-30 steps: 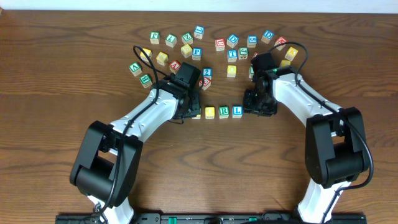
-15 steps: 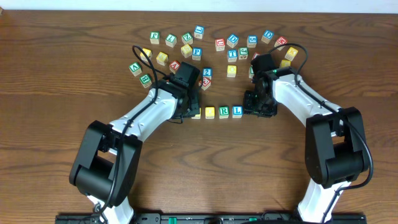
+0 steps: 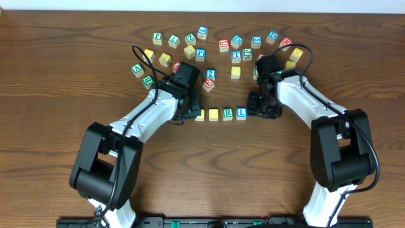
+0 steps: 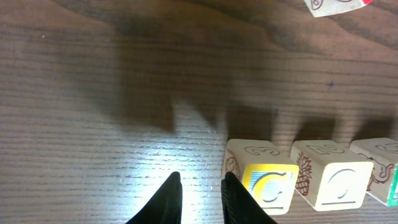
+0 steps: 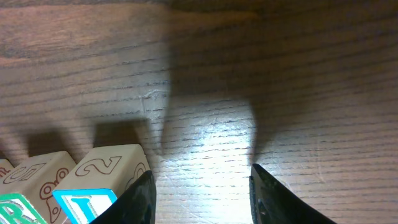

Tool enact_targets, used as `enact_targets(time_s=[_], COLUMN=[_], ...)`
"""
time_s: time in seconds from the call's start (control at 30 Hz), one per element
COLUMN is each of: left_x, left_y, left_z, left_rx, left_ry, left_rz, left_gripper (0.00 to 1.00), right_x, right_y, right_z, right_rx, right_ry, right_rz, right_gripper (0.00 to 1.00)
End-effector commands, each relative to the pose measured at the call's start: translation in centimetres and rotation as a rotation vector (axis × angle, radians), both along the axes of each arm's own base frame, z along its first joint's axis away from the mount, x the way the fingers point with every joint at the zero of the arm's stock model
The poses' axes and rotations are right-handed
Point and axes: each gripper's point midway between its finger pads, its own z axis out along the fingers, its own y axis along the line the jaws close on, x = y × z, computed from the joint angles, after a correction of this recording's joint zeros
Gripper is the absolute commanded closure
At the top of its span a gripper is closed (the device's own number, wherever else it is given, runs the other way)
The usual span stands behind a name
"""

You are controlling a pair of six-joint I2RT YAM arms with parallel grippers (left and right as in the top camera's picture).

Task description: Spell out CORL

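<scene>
Four letter blocks sit in a row on the wooden worktop (image 3: pixel 63 76), between the two arms: the C block (image 4: pixel 258 186), the O block (image 4: pixel 329 182), the R block (image 3: pixel 228 114) and the L block (image 3: pixel 241 113), side by side and reading C, O, R, L in the overhead view. The left fingers (image 4: pixel 169 200) point down at the C end of the row, set narrow with only a slim gap of bare wood between them and nothing held; the finger nearer the row is just beside the C block's outer face, though I cannot tell whether it touches. The right fingers (image 5: pixel 268 194) are at the other end, spread wide over bare worktop and gripping nothing, with the L block just outside the nearer finger rather than between the pair. The spare letter blocks (image 3: pixel 200 54) lie scattered in an arc at the far side, well apart from the row.
</scene>
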Motion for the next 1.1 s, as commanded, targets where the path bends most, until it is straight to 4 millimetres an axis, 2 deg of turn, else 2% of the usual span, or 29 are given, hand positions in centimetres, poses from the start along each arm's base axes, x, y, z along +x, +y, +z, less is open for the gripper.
enact_targets(time_s=[0.0, 0.23, 0.57, 1.07], left_x=[0.51, 0.70, 0.83, 0.54], left_y=[-0.13, 0.15, 0.60, 0.75], left_z=[-0.09, -0.07, -0.12, -0.73], left_rx=[0.002, 0.021, 0.021, -0.004], left_ry=[-0.014, -0.031, -0.027, 0.004], left_rz=[-0.018, -0.091, -0.078, 0.049], left_gripper=[0.78, 0.78, 0.78, 0.78], right_x=[-0.59, -0.60, -0.60, -0.66], right_y=[0.30, 0.30, 0.35, 0.53], right_z=[-0.59, -0.59, -0.58, -0.59], right_rx=[-0.002, -0.002, -0.002, -0.002], right_ry=[0.019, 0.020, 0.019, 0.018], right_rz=[0.008, 0.008, 0.009, 0.022], right_gripper=[0.56, 0.56, 0.55, 0.55])
